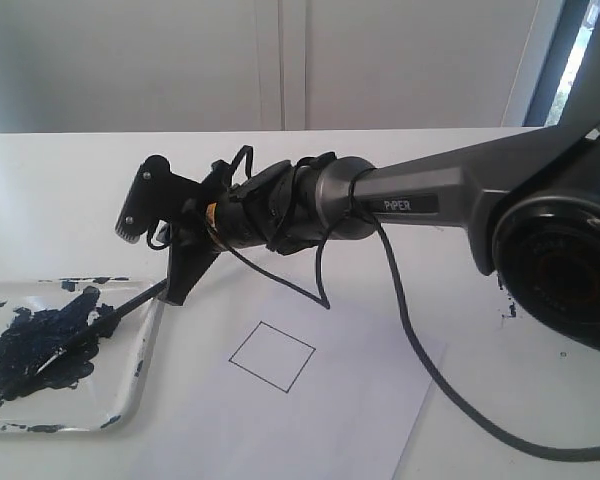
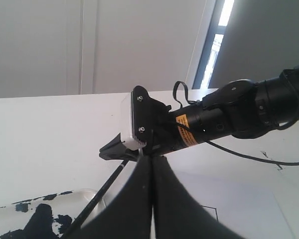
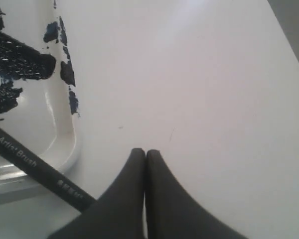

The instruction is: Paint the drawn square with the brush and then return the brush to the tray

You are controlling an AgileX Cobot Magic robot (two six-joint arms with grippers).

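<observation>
**A:** Status, biggest items first?

**B:** The table (image 1: 70, 190) is white, with a few dark specks on it. The right arm (image 1: 450, 200) reaches across it toward the tray side. The paper sheet (image 1: 350, 410) lies flat and has no paint on it.

**A:** And the tray (image 1: 90, 395)?

**B:** It sits just beside the sheet, on the left of the exterior view. Navy paint is smeared over its floor.

**A:** End effectors?

**B:** The right gripper (image 3: 142, 154) hangs by the tray rim that faces the sheet. Its jaws are pressed together and nothing shows between them. The left gripper (image 2: 150, 164) is also clenched and empty, set back from the work.

**A:** Target?

**B:** The drawn square (image 1: 271, 355) is only a thin black outline, white inside. Painting has not begun.

**A:** Tool?

**B:** The brush (image 1: 130, 305) has its bristle end in the paint and its handle slants over the tray rim. The free end of the handle runs under a finger of the right gripper. I cannot tell whether they touch, and no grasp is visible.

**A:** Judgement?

**B:** It is early, and no step of the task looks complete. The arm has yet to part its jaws, take the handle, fill the square and set the brush back in the tray.
</observation>
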